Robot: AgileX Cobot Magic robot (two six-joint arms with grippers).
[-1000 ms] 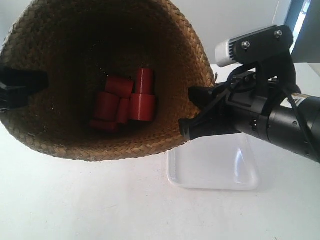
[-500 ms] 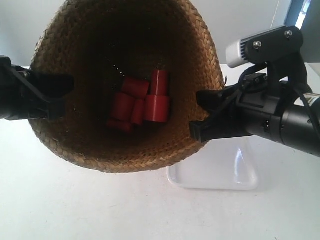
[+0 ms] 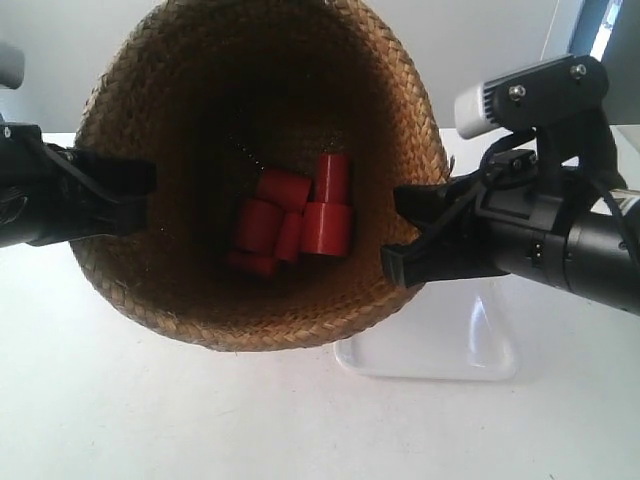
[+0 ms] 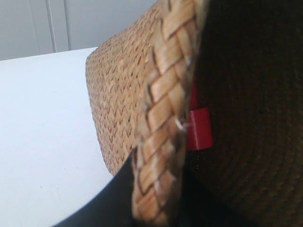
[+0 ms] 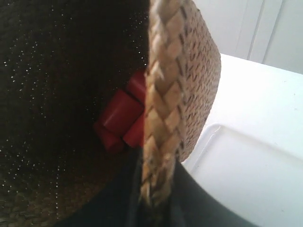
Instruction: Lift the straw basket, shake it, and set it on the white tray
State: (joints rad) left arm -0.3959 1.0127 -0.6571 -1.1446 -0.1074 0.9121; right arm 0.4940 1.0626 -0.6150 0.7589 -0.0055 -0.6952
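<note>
Your basket (image 3: 200, 120) has swung right since a second ago, left gripper (image 4: 155, 196) and right gripper (image 5: 156, 191) jaws both clenched on its rim, tray (image 3: 470, 345) just right of it.

no readable text, labels, brands or numbers anywhere

the basket (image 3: 260, 320) hangs between two grippers, the left gripper (image 4: 154, 208) and right gripper (image 5: 156, 208) astride opposite sides of its rim. blocks (image 3: 290, 215) lie heaped inside at its bottom. the tray (image 3: 450, 340) lies on the table (image 3: 150, 420) beneath the right gripper, partly behind the basket.
</note>
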